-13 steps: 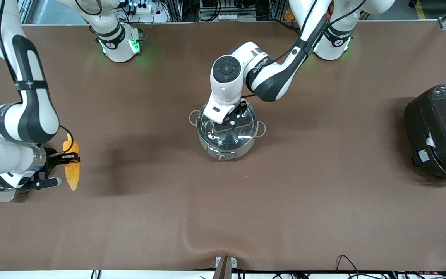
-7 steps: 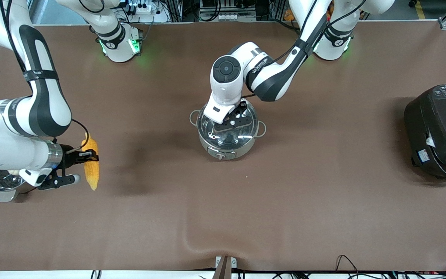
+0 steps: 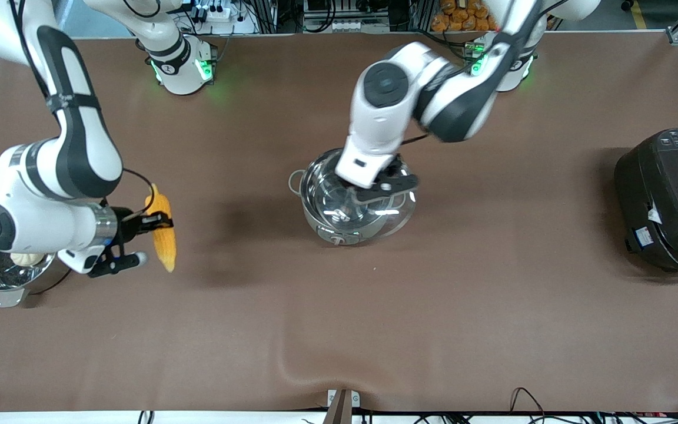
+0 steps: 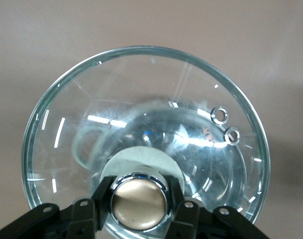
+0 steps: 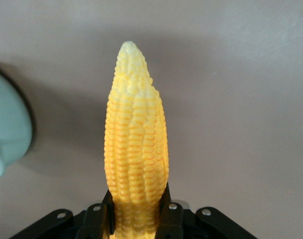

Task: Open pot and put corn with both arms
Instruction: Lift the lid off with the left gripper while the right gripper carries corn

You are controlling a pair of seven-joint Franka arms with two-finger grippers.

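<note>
The grey steel pot stands mid-table with its dial knob facing the front camera. My left gripper is shut on the bronze knob of the glass lid, holding the lid above the pot and shifted toward the left arm's end, so part of the shiny interior shows. In the left wrist view my left gripper clamps the knob from both sides, and the lid fills the view. My right gripper is shut on the yellow corn, held over bare table toward the right arm's end. The corn also shows between the jaws of my right gripper.
A steel pot with a white bun stands at the right arm's end, partly under the right arm. A big black cooker sits at the left arm's end. The brown table cover has a wrinkle near the front edge.
My left gripper has lifted the lid off the pot and carried it toward the left arm's end. My right gripper has carried the corn closer to the pot.
</note>
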